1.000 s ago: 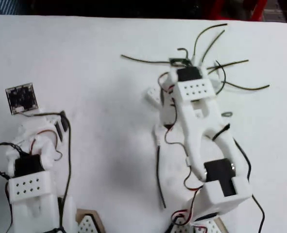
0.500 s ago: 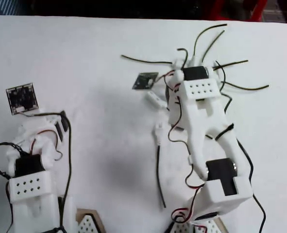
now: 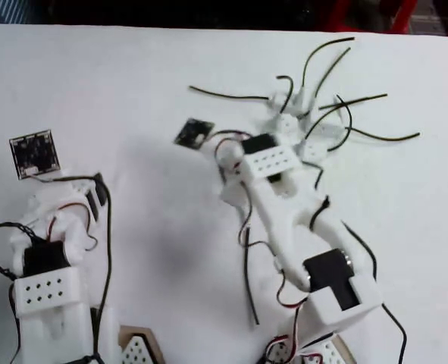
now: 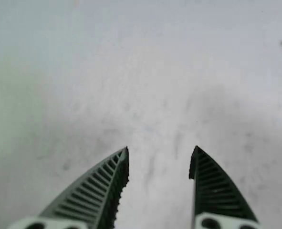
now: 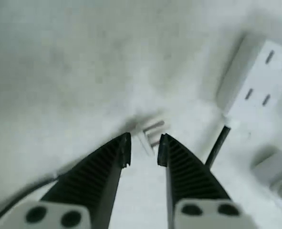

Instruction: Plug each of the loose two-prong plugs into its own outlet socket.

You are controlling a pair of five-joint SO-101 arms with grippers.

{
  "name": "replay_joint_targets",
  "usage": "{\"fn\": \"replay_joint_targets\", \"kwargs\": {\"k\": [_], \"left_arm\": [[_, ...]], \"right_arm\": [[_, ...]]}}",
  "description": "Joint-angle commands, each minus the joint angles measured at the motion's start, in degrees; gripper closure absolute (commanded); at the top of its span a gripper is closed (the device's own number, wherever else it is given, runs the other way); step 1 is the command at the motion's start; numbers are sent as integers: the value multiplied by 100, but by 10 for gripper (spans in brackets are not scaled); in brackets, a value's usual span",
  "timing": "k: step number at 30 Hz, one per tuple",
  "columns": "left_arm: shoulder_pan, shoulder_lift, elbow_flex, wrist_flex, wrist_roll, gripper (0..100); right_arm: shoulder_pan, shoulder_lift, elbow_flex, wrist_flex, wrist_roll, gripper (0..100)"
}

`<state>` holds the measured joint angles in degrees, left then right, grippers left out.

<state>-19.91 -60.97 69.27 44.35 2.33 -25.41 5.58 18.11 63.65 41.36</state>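
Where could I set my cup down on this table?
The widest bare stretch is the table's far left corner, beyond the left arm. The middle strip between the two arms is free too. It is crowded far right, where plugs and black cables tangle by the right arm.

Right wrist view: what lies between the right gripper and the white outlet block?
A plug's two prongs show just ahead of the right gripper; past them, bare table and a black cord end lie before the outlet block, in the right wrist view.
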Motion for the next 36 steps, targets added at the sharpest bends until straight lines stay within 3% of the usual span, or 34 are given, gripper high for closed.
{"fn": "replay_joint_targets", "kwargs": {"k": [1, 8, 15, 28, 36], "left_arm": [[-40, -110, -44, -141, 0, 785], [-40, -110, -44, -141, 0, 785], [-40, -110, -44, -141, 0, 785], [-40, -110, -44, -141, 0, 785], [-40, -110, -44, -141, 0, 785]], "right_arm": [[-242, -75, 185, -804, -220, 981], [277, 1182, -53, -1174, -176, 981], [1560, 1323, -527, -84, -167, 981], [3099, 1323, -1371, 2448, -123, 981], [3169, 611, -1996, 3380, 1336, 977]]}}
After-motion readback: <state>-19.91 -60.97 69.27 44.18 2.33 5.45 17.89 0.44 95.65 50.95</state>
